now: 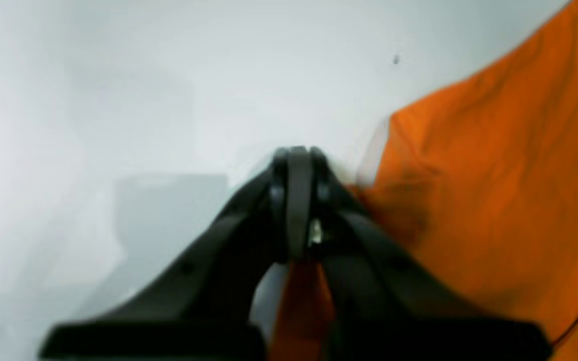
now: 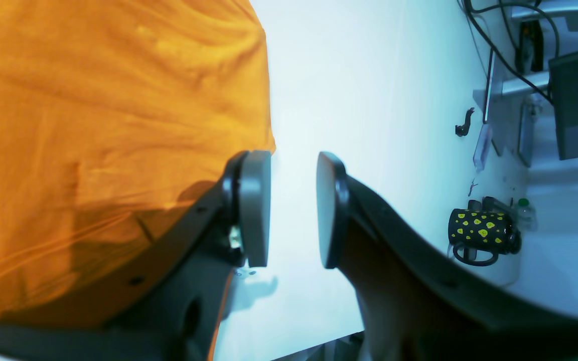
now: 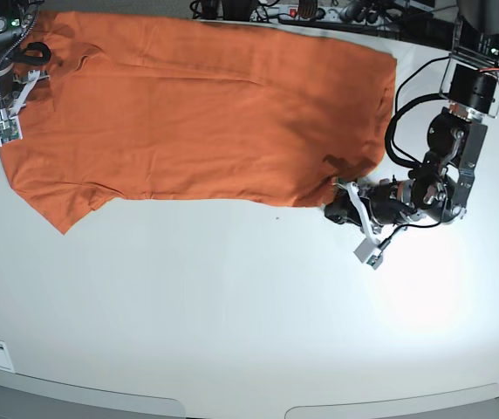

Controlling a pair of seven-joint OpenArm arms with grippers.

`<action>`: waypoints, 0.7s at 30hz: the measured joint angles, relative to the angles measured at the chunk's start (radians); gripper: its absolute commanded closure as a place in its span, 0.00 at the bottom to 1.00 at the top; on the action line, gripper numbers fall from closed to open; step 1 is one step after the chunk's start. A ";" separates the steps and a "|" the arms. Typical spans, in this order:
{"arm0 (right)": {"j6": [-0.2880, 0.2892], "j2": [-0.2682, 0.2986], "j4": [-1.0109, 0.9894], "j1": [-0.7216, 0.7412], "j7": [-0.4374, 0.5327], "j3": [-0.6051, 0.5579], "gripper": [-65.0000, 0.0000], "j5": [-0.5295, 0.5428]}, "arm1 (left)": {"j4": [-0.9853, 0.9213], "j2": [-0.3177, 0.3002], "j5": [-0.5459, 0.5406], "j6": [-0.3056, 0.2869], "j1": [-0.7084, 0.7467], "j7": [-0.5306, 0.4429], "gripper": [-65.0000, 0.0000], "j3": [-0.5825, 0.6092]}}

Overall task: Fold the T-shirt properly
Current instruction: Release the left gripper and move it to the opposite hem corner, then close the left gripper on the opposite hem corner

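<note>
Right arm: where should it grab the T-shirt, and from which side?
The edge of the T-shirt beside the open right gripper, probably. The fabric ends there with bare table next to it, so coming in low from the table side lets one jaw slide under the hem. The left gripper looks shut on the other end.

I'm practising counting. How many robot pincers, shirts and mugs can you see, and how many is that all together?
Pincers: 2, the left pincer closed on the shirt's corner and the right pincer open.
Orange T-shirt: 1.
Black mug with yellow spots: 1.
Total: 4.
</note>
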 measured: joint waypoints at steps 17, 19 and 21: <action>0.034 -0.002 -0.030 0.192 0.051 0.000 0.72 0.162 | -0.012 0.008 0.062 -0.008 -0.046 0.073 1.00 -0.163; 0.041 -0.002 -0.038 0.196 0.058 0.000 0.72 0.174 | -0.018 0.003 0.063 -0.023 -0.049 0.099 1.00 -0.208; 0.051 -0.003 -0.043 0.196 0.057 0.000 0.72 0.179 | -0.021 0.002 0.056 -0.025 -0.052 0.106 1.00 -0.249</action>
